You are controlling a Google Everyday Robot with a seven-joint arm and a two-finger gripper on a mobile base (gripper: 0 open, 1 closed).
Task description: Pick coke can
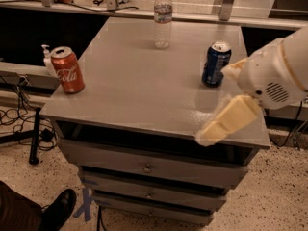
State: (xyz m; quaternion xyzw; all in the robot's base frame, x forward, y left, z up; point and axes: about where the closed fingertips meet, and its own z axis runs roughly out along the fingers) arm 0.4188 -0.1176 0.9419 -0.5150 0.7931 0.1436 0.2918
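The red coke can [67,70] stands upright at the front left corner of the grey cabinet top [139,81]. My gripper [215,105] reaches in from the right edge of the view, over the cabinet's front right part. Its two cream fingers are spread apart and hold nothing. The lower finger [226,121] points down-left over the front edge, and the upper one sits beside the dark blue can [215,64]. The coke can is far to the gripper's left, apart from it.
A clear plastic water bottle [163,18] stands at the back middle of the top. A white pump bottle [46,59] sits just behind the coke can. The cabinet has drawers [147,167] below. Cables lie on the floor at left, and a shoe [57,211] is at the bottom left.
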